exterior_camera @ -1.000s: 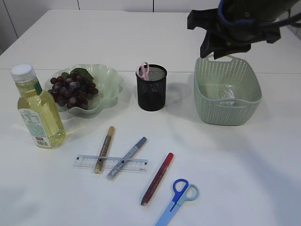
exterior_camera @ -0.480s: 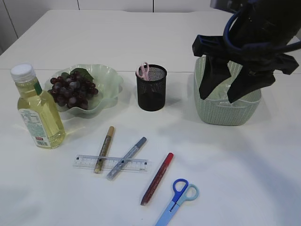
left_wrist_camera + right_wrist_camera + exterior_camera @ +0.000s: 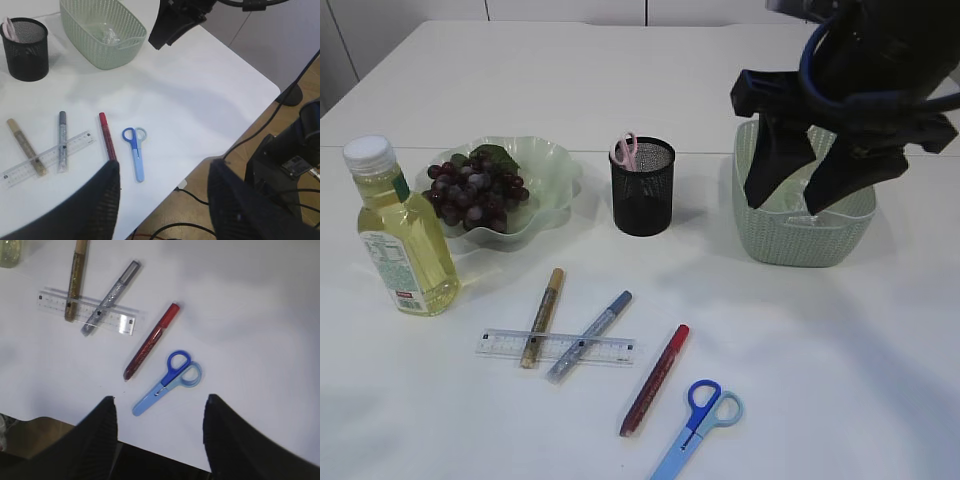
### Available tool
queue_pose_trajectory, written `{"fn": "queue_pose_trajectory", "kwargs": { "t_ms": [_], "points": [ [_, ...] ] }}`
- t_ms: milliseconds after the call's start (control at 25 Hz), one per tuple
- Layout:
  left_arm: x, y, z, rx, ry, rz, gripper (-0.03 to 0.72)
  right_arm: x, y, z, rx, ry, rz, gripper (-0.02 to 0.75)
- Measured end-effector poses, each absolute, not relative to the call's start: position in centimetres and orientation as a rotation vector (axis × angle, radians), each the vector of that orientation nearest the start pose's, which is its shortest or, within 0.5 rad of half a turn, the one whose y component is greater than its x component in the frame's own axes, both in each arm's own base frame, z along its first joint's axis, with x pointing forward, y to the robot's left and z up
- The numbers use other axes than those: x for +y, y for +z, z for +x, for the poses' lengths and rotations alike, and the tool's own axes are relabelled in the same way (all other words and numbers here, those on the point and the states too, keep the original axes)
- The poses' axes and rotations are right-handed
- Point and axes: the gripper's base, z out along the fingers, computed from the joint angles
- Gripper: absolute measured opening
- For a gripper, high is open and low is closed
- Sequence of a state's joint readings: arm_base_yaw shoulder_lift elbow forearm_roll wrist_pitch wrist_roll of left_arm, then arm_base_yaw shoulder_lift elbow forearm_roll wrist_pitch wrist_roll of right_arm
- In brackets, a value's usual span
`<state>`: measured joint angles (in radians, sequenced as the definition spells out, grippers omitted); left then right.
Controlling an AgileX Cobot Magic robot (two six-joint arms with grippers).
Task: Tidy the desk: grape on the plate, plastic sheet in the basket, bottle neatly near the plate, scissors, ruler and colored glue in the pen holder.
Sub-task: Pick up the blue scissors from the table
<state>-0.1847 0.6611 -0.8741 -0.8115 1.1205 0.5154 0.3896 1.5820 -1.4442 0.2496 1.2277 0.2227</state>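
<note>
Plastic sheet (image 3: 803, 203) sits in basket (image 3: 790, 240), right end effector (image 3: 790, 195) above it, jaws apart and empty; left end effector (image 3: 162, 200) likewise apart.

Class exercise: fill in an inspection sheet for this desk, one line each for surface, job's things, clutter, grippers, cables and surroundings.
Surface: white table, no spills seen.
Job's things: grapes on the green plate; plastic sheet in the basket; oil bottle upright beside the plate; pink scissors in the pen holder; blue scissors, ruler and gold, silver and red glue pens loose on the table.
Clutter: nothing seen.
Grippers: right gripper open above the basket; left gripper open, empty.
Cables: blue cable on the right arm; black leads off the table edge.
Surroundings: wooden floor, pale wall panels.
</note>
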Motion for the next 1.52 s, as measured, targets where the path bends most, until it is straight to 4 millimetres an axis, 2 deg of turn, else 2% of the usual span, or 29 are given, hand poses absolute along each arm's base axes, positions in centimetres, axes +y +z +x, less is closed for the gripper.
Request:
{"fn": "queue_pose_trajectory", "kwargs": {
  "t_ms": [160,280,520,680,920,1040,1160,1360,1520],
  "points": [
    [-7.6,37.7,8.1,2.094,-0.857,0.679,0.412,13.0,33.8,28.5,2.858,0.361,-0.188,0.436],
    [-7.7,38.0,8.5,2.1,-0.857,0.68,0.412,11.9,34.1,28.6,2.847,0.346,-0.147,0.436],
    [-7.9,39.0,9.7,2.114,-0.843,0.697,0.412,9.5,33.2,28.8,2.872,0.279,-0.086,0.435],
    [-8.0,39.2,11.5,2.175,-0.814,0.72,0.412,7.9,32.0,28.8,2.907,0.186,-0.06,0.435],
    [-8.5,39.5,15.2,2.273,-0.71,0.781,0.41,7.5,31.3,28.6,2.926,0.156,-0.083,0.428],
    [-9.9,38.7,16.9,2.373,-0.622,0.872,0.403,7.4,31.3,28.6,2.926,0.154,-0.088,0.427],
    [-12.5,37.3,18.3,2.476,-0.512,0.985,0.402,7.4,31.3,28.6,2.926,0.152,-0.089,0.427],
    [-18.4,34.3,19.2,2.601,-0.36,1.151,0.401,7.3,31.3,28.6,2.924,0.133,-0.097,0.426],
    [-22.2,31.8,20.0,2.707,-0.311,1.166,0.4,6.9,31.3,28.7,2.916,0.065,-0.115,0.426]
  ]
}}
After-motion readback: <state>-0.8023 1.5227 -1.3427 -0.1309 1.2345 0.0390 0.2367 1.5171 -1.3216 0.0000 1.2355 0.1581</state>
